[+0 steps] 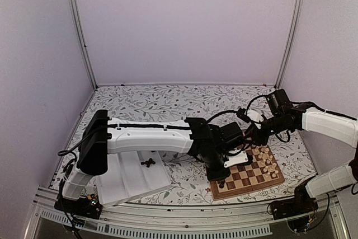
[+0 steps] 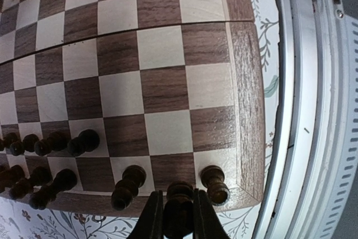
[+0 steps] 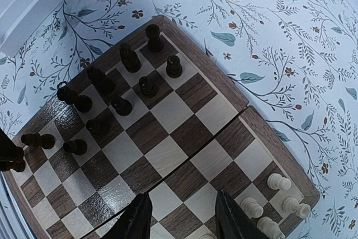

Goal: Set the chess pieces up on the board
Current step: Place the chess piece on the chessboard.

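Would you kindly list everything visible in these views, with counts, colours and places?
board: one, light and dark brown checkered, right of centre.
dark chess pieces: roughly ten, dark brown, at the board's left end.
held piece: one, dark brown, at the board's edge.
cream chess pieces: several, pale cream, at the board's opposite end.
tray: one, white, ridged, left of the board.
tray pieces: a few, dark, on the tray.
tablecloth: one, white floral.
left end effector: black, shut on the held piece.
right end effector: black, open above the board.
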